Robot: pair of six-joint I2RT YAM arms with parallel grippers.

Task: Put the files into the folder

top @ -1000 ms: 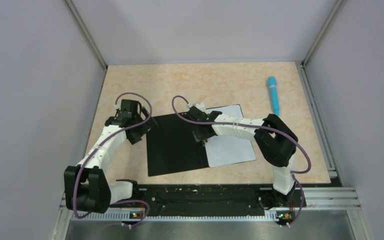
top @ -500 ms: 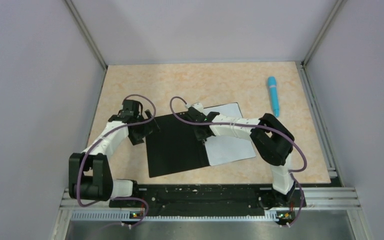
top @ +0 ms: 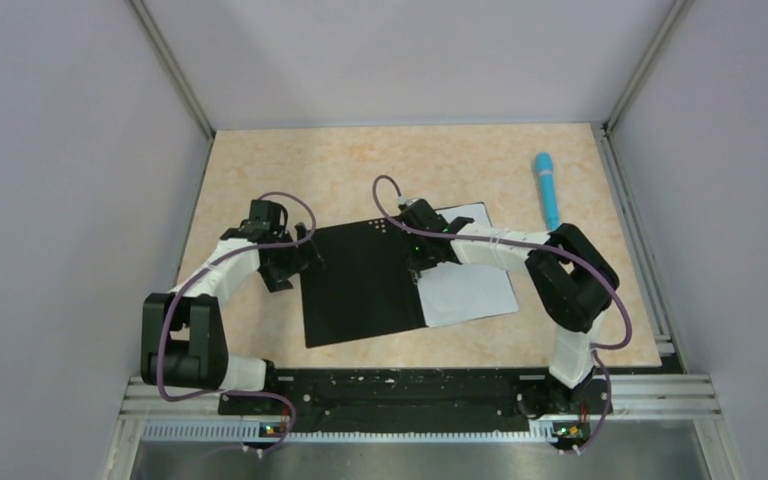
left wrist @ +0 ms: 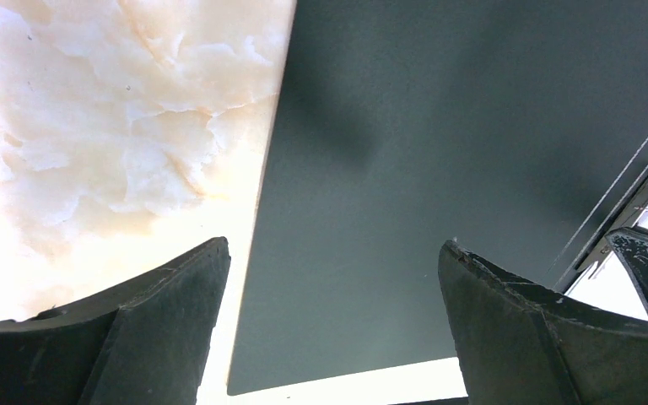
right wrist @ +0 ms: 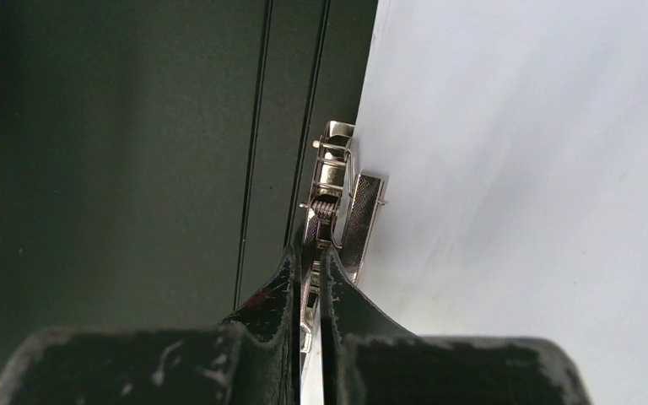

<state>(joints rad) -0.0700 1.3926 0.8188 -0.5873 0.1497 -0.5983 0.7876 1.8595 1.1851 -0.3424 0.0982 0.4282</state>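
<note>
The folder [top: 360,290] lies open on the table, its black inside up. The files [top: 472,290], a white sheet, cover its right half. My right gripper [top: 422,262] sits at the spine and is shut on the folder's metal clip [right wrist: 331,181], whose lever is pinched between the fingertips [right wrist: 308,253]. White paper [right wrist: 540,169] lies to the right of the clip and the black folder [right wrist: 118,169] to the left. My left gripper [top: 300,258] hovers open over the folder's left edge [left wrist: 266,194], with nothing in the wide gap of the left gripper [left wrist: 333,246].
A blue pen [top: 547,190] lies at the back right of the marbled tabletop [top: 290,165]. Grey walls and metal rails close in the table on three sides. The right arm's elbow [top: 575,275] stands beside the sheet's right edge.
The right gripper has closed onto the clip. The folder and sheet have slid slightly right and away. The left gripper has moved lower over the folder's left edge.
</note>
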